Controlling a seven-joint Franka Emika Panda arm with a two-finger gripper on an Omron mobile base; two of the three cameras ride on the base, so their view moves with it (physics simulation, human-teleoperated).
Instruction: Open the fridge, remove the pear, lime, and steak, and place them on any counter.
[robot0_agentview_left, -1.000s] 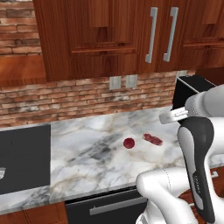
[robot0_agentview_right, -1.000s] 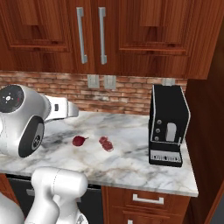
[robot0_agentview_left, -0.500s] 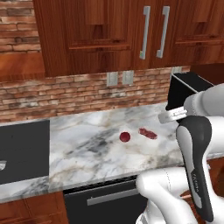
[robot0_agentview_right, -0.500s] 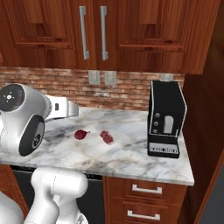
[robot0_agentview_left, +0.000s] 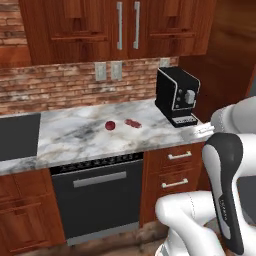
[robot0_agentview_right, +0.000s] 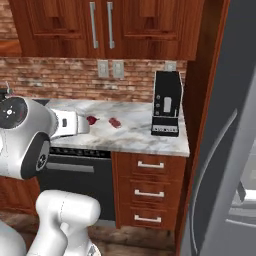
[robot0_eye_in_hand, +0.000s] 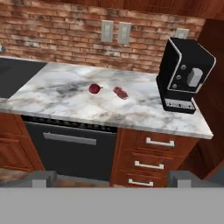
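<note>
- Pear (robot0_eye_in_hand: 94, 89) and steak (robot0_eye_in_hand: 120, 92) lie on the counter (robot0_eye_in_hand: 65, 98), near each other but apart, at the middle of the hand view; the pear is left of the steak.
- Gripper (robot0_eye_in_hand: 112, 178): its 2 tips sit at the bottom corners of the hand view, spread wide with nothing between them, well short of the counter.
- Fridge (robot0_agentview_right: 227, 165): a grey door with a long curved handle fills the right side of the right base view, standing open with a white shelf showing behind its lower right edge.
- Below the counter, a dark appliance front (robot0_eye_in_hand: 70, 148) sits left of 3 drawers (robot0_eye_in_hand: 155, 155) with silver handles.
- Further back, a black coffee machine (robot0_eye_in_hand: 183, 74) stands at the counter's right end, a black stovetop (robot0_eye_in_hand: 17, 76) at its left.
- Behind, a brick wall carries 3 outlets (robot0_eye_in_hand: 116, 32); wood cabinets (robot0_agentview_left: 125, 25) hang above in the left base view.
</note>
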